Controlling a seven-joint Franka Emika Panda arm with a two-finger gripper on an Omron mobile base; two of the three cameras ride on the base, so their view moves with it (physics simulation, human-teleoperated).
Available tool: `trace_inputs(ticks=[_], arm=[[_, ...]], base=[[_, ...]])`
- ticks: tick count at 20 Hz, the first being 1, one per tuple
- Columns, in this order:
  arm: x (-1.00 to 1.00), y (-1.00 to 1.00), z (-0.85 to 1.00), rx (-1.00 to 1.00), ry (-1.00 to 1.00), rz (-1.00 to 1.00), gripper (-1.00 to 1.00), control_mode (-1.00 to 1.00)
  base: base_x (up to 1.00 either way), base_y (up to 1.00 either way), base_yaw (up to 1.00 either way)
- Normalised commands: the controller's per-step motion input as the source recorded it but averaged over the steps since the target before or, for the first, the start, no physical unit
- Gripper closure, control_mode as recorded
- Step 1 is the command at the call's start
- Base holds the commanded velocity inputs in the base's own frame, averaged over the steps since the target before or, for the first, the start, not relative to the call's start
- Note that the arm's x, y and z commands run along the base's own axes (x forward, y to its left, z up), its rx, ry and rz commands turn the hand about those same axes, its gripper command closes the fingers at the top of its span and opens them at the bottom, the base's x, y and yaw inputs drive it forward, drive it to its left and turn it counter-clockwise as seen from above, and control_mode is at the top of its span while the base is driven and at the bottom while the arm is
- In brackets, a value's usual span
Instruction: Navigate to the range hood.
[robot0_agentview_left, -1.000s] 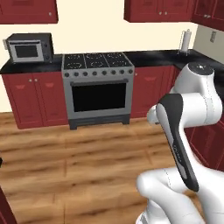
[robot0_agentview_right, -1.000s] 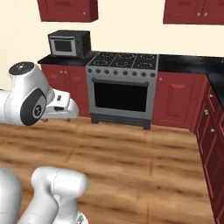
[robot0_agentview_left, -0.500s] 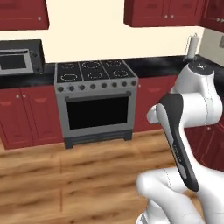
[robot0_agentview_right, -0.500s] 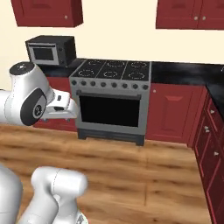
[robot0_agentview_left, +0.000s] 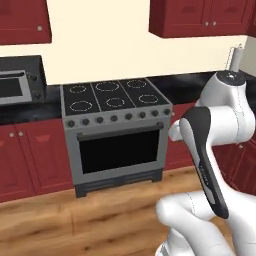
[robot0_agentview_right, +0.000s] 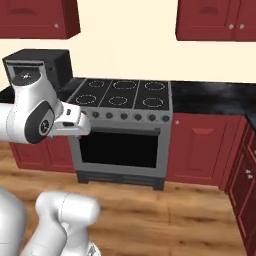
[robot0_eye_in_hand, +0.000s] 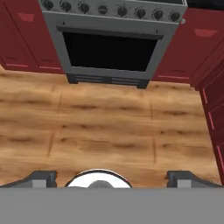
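six burners marked the black cooktop of the steel stove (robot0_agentview_left: 116, 130) in the left base view, and the stove stood a little left of centre, straight ahead of the robot across a strip of wood floor (robot0_agentview_left: 90, 220). the microwave (robot0_agentview_left: 20, 81) sat on the dark table (robot0_agentview_left: 22, 111) to the stove's left, red upper cabinets (robot0_agentview_left: 200, 17) hung either side, and between them was bare cream wall (robot0_agentview_left: 100, 45). the range hood belonged up there above the burners, i judged, but its dark lower edge lay beyond the top of the picture, so i could not place it exactly. the white arm was folded up at the right, well apart from the oven door.

from the right base view the stove (robot0_agentview_right: 122, 130) sat nearly centred, the cream gap between the upper cabinets straight above it, red lower cabinets (robot0_agentview_right: 200, 145) to its right.

the hand view looked down at the floor (robot0_eye_in_hand: 109, 131) and the oven door (robot0_eye_in_hand: 109, 50); the hand (robot0_eye_in_hand: 111, 178) had its two tips set wide apart, open and holding nothing.

to finish well, i reckoned the base should roll slowly straight at the stove, keep the cooktop centred between the upper cabinets, and stop short of the oven front with the arm tucked.
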Motion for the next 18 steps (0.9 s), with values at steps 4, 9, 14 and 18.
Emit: trace_inputs(ticks=[4,9,14,18], arm=[[0.00,0.00,0.00,0.00,0.00,0.00,-1.00,1.00],[0.00,0.00,0.00,0.00,0.00,0.00,-1.00,1.00],[0.00,0.00,0.00,0.00,0.00,0.00,-1.00,1.00],[0.00,0.00,0.00,0.00,0.00,0.00,-1.00,1.00]], base=[[1.00,0.72,-0.13],[1.00,0.56,-0.09],[1.00,0.02,0.00],[1.00,-0.01,0.00]])
